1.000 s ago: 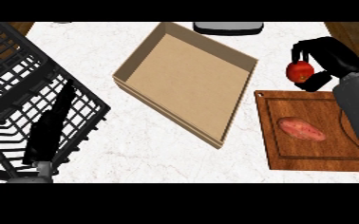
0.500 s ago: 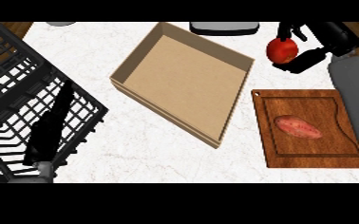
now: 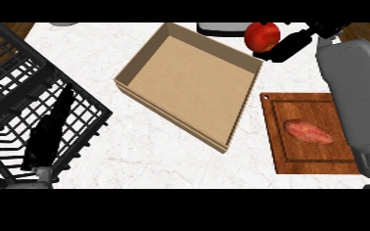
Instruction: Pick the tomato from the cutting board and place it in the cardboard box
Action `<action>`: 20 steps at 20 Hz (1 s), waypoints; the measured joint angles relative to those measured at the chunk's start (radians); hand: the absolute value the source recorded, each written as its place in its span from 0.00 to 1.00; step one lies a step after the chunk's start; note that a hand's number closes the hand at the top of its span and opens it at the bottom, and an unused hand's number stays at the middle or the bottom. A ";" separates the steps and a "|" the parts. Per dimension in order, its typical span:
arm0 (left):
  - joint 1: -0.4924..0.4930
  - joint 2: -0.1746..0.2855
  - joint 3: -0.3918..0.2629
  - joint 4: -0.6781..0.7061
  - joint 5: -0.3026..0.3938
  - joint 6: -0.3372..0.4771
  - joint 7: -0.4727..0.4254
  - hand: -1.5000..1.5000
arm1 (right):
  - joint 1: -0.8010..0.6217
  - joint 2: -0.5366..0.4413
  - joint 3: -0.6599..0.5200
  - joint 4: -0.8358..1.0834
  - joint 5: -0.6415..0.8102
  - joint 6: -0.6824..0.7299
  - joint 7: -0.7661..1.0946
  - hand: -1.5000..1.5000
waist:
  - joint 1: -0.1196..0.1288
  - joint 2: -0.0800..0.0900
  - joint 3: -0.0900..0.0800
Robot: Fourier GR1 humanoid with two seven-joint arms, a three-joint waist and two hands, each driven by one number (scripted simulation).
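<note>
**A:** At the far right of the bench [image 3: 145, 161], what did the right robot hand [image 3: 290, 46] have?

**B:** The tomato [image 3: 262, 35]. Its black fingers were curled round the tomato's right side, so it was closed on it. The grey forearm ran down the view's right edge, partly over the cutting board [image 3: 289, 154].

**A:** And where was the tomato vs. the cardboard box [image 3: 189, 82]?

**B:** It was off the board and well apart from it, just beyond the box's far right corner. It wasn't inside the walls. It sat close to a grey object [image 3: 222, 28] at the top edge. Couldn't tell its height above the bench.

**A:** Anything on the board?

**B:** One pinkish-orange oblong veg [image 3: 309, 131], prob. a sweet potato, lying flat approx. mid-board.

**A:** And the box itself?

**B:** It was open-topped and turned at an angle to the bench edge, w/ nothing in it. It lay betw. the board and a black wire rack [image 3: 80, 122] on the left.

**A:** And the left robot hand [image 3: 48, 136]?

**B:** It was low at the left, showing over the rack. The fingers were straight and pointing up, holding nothing, i.e. at rest.
</note>
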 measured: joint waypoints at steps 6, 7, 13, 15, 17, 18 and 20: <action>-0.008 -0.006 0.005 -0.009 0.006 -0.018 0.016 0.50 | -0.085 0.111 0.050 0.019 0.046 -0.031 0.139 1.00 | 0.007 0.004 -0.002; -0.009 -0.011 0.002 -0.003 -0.004 -0.013 0.007 0.50 | -0.104 0.129 0.056 0.044 0.057 -0.044 0.148 1.00 | 0.010 0.004 -0.001; -0.028 -0.018 0.003 0.006 -0.015 -0.016 0.017 0.50 | -0.187 0.237 0.103 0.225 0.138 -0.127 0.171 1.00 | 0.020 0.009 -0.002; -0.034 -0.021 0.004 0.012 -0.019 -0.015 0.013 0.50 | -0.206 0.274 0.116 0.290 0.164 -0.162 0.174 1.00 | 0.022 0.010 -0.002; -0.026 -0.026 -0.002 -0.009 -0.028 -0.012 0.024 0.50 | -0.224 0.292 0.122 0.353 0.186 -0.182 0.175 1.00 | 0.024 0.010 -0.002; -0.023 -0.027 -0.003 -0.016 -0.027 -0.016 0.031 0.50 | -0.233 0.299 0.122 0.385 0.195 -0.192 0.173 1.00 | 0.024 0.011 -0.002; -0.026 -0.028 -0.004 -0.016 -0.029 -0.019 0.029 0.50 | -0.252 0.318 0.116 0.450 0.191 -0.224 0.189 0.00 | 0.029 0.012 -0.002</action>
